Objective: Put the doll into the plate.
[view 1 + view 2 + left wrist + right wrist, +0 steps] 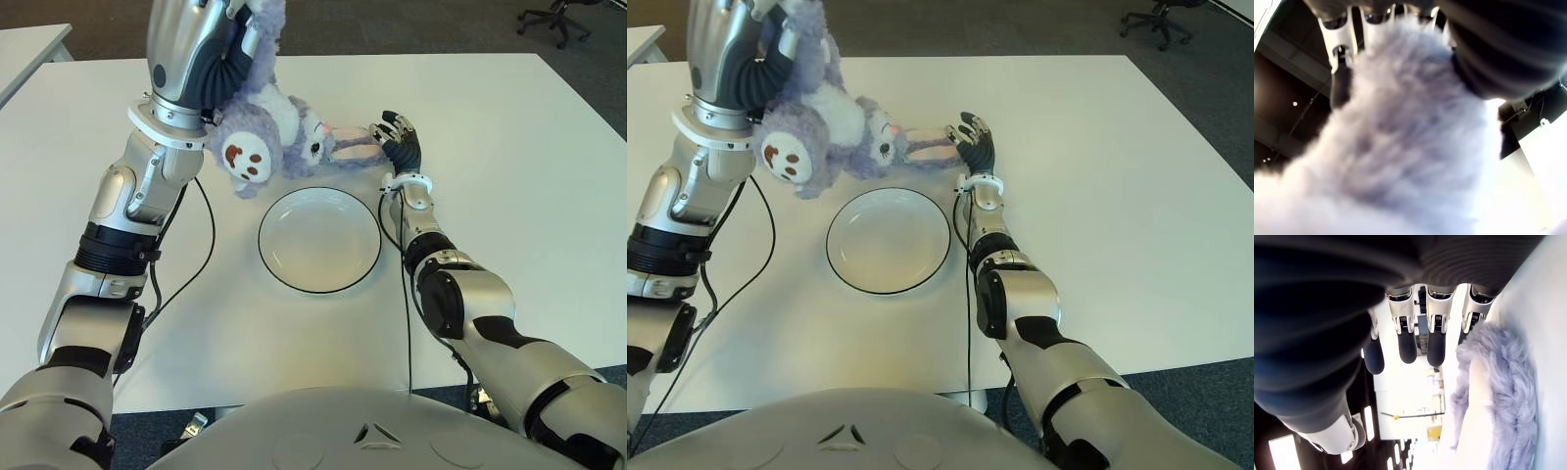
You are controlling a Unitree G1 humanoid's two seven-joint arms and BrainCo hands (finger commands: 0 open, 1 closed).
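A fluffy purple doll [269,132] with a white belly hangs head down from my left hand [217,49], which is shut on it high above the table, left of and beyond the plate. Purple fur [1400,161] fills the left wrist view below the curled fingers [1339,36]. The white plate [319,240] with a dark rim lies on the table's middle, below and right of the doll. The doll's long ears [353,145] reach toward my right hand [397,137], which shows just beyond the plate's right side, fingers extended and holding nothing; an ear [1498,391] lies beside them.
The white table [509,166] stretches wide on the right and near the front. Black cables [201,255] run along both arms over the tabletop. An office chair [558,15] stands on the floor at the far right, a second table [24,49] at the far left.
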